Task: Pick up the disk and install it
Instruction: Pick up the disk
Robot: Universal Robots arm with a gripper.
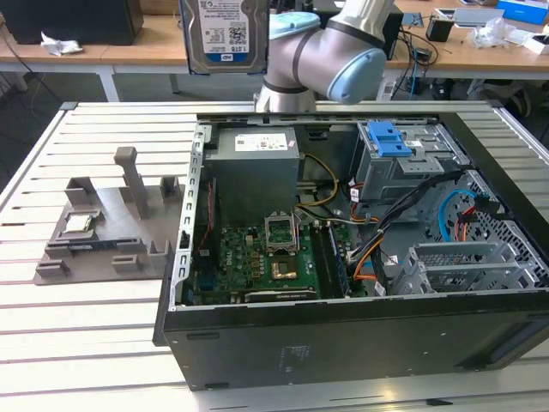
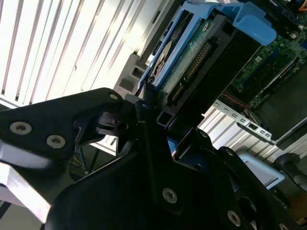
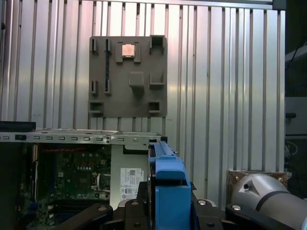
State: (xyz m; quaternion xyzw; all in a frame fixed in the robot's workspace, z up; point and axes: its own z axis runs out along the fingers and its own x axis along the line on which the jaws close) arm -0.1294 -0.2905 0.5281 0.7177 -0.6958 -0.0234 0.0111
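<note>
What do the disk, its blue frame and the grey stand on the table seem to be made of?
The disk seems metal-cased: silvery rim around a paper-like label. Its blue frame is probably moulded plastic, uniform and matte. The grey stand looks like dull plastic, perhaps printed. The table is likely metal: pale ribbed slats with sheen.

The disk [image 1: 225,34] is a flat silver hard drive whose white-and-blue barcode label faces the exterior view. It stands upright in the air, clamped in the jaws, high over the desk [image 1: 86,343] and at about eleven o'clock from the open computer case [image 1: 343,343]. In the second wrist view the disk [image 2: 192,57] shows edge-on, with a green circuit board, a connector row, and the blue carrier frame along its edges. In the first wrist view the blue frame of the disk [image 3: 169,184] faces the camera.
</note>
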